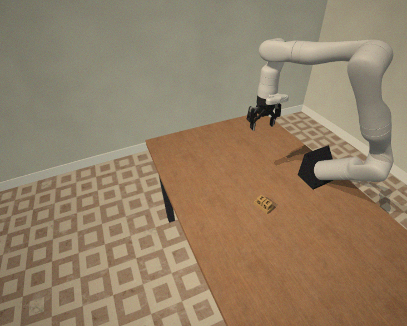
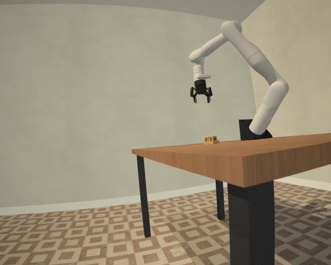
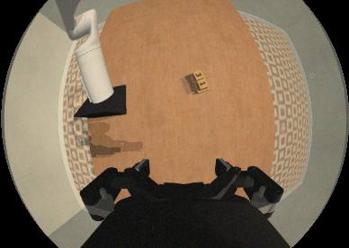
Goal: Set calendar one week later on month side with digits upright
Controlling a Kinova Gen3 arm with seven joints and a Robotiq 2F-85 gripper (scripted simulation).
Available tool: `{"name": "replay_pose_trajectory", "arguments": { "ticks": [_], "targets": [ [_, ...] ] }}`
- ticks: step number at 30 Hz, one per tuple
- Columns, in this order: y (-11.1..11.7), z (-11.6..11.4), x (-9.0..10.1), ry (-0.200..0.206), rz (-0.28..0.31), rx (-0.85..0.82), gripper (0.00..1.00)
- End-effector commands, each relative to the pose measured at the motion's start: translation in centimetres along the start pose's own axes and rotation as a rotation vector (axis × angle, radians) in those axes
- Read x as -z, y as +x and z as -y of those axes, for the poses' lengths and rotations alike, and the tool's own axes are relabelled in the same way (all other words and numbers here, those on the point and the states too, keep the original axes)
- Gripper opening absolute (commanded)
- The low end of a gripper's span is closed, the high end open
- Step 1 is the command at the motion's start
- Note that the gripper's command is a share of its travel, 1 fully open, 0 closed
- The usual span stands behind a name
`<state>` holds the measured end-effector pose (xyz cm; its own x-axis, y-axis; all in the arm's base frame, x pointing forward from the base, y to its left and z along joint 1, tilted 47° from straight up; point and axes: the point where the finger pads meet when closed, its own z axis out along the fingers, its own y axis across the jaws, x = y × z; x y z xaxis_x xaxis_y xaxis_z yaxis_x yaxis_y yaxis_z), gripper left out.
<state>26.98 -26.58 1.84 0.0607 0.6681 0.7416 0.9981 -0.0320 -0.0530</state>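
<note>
tool (image 2: pixel 200 100) hung wide open, high above worktop (image 2: pixel 245 159) | calendar (image 2: pixel 210 139) showed 0 5 | well apart

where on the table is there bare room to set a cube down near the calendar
Bare wood shows on every side of the calendar: toward the near edge of the table and toward the far end under the open gripper. Only the arm's black base crowds its own edge.

Wooden table (image 1: pixel 267 252) on dark legs (image 2: pixel 143 196); checkered floor (image 1: pixel 74 245).
</note>
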Motion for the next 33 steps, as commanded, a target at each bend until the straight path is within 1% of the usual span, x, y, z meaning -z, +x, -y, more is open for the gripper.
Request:
{"name": "replay_pose_trajectory", "arguments": {
  "ticks": [1, 18, 21, 24, 26, 28, 29, 32, 33],
  "targets": [
    [0.0, 0.0, 0.1, -0.001, 0.002, 0.000, 1.00],
    [0.0, 0.0, 0.1, -0.001, 0.002, 0.000, 1.00],
    [0.8, -0.6, -0.3, -0.004, 0.002, 0.016, 1.00],
    [3.3, -2.2, -1.4, -0.012, 0.003, 0.066, 1.00],
    [6.1, -3.6, -2.8, -0.018, 0.004, 0.117, 1.00],
    [9.4, -4.9, -4.4, -0.020, 0.005, 0.176, 1.00],
    [9.4, -4.9, -4.4, -0.020, 0.005, 0.176, 1.00],
    [14.6, -6.0, -7.1, -0.016, 0.006, 0.262, 1.00],
    [14.6, -6.0, -7.1, -0.016, 0.006, 0.262, 1.00]
  ]
}}
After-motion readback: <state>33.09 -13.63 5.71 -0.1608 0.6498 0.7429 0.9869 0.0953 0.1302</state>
